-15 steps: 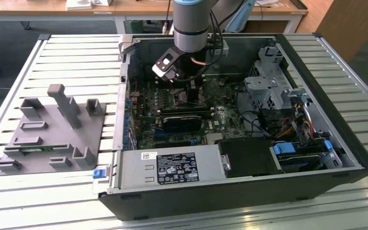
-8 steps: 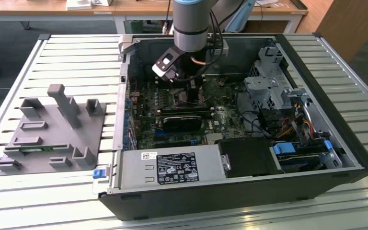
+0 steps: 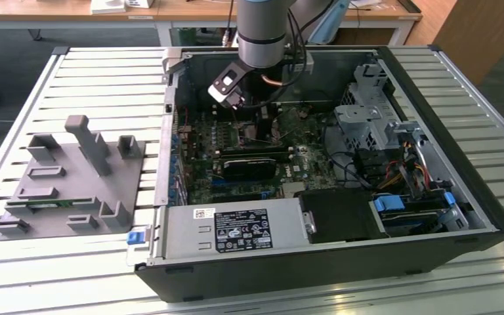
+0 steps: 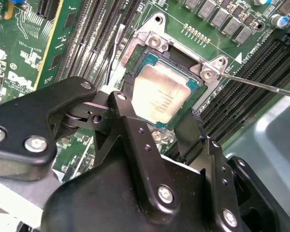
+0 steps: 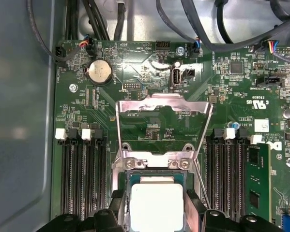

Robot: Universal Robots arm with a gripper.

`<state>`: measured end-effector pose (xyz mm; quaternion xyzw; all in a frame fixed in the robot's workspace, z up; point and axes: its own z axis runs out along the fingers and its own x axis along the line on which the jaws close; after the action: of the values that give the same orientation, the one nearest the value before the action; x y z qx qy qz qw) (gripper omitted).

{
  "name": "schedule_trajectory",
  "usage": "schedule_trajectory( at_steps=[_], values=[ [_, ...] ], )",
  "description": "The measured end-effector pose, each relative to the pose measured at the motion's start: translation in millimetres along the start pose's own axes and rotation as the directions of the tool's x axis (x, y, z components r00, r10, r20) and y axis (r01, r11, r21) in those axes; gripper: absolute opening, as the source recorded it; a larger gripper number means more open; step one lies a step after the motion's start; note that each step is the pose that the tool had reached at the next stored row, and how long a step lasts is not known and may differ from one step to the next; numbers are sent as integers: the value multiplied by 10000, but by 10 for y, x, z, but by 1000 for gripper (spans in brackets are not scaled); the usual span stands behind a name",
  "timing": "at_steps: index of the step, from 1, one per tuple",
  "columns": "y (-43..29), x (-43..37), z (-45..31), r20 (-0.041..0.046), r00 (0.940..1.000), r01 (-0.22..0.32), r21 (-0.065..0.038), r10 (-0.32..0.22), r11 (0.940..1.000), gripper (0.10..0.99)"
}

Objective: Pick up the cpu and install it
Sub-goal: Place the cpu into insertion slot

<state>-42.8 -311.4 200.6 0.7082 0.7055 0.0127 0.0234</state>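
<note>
Silver arm (image 3: 261, 29) reaches down into the open black case (image 3: 322, 272), upper centre of the exterior view. The matte black tool (image 4: 154, 116) sits right over the cpu (image 5: 156, 205), which is flat, square, brushed silver, lying in the steel-framed socket (image 5: 154, 162) on the green motherboard (image 5: 135, 63). Clenched or released? Released.

Slatted table (image 3: 497, 164) carries an open computer case (image 3: 322, 272) and grey fixture (image 3: 60, 190).
</note>
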Motion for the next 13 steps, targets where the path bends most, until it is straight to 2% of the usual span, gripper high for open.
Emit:
schedule_trajectory(
  at_steps=[9,10,11,13],
  values=[
    [7,-2,-122,4,10000,1,1,-1,10000,600],
    [7,-2,-128,15,10000,3,0,-3,10000,537],
    [7,-1,-129,45,10000,3,-1,-3,10000,537],
    [7,-2,-131,126,9999,6,0,-6,10000,420]
  ],
)
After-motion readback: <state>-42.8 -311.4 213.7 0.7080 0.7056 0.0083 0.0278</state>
